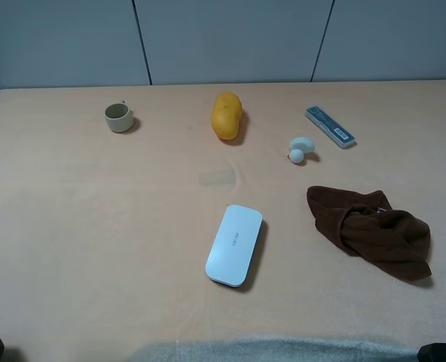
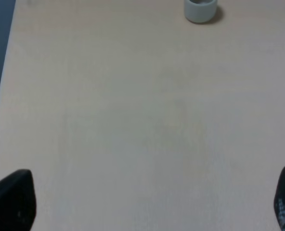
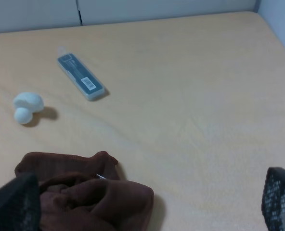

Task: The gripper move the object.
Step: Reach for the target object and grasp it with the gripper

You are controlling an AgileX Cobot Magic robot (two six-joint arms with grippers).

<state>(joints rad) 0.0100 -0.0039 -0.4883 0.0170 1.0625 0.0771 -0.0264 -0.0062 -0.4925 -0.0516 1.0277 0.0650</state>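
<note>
Two grippers: left gripper point(image 2: 149, 199), right gripper point(image 3: 147, 199), spread, empty.
Likely object: crumpled brown cloth point(image 1: 370, 232), soft, light; pinch a fold.

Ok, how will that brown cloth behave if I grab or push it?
Probably floppy: the brown cloth lies crumpled in loose folds, so it should sag and drape when lifted. A push would likely bunch it up rather than slide it whole.

Count six items, one of each kind: one cup point(image 1: 119, 117), one yellow oval object point(image 1: 226, 115), one slim blue case point(image 1: 330, 125), one small white object point(image 1: 300, 148), one flat white case point(image 1: 234, 244), one brown cloth point(image 1: 370, 230).
</note>
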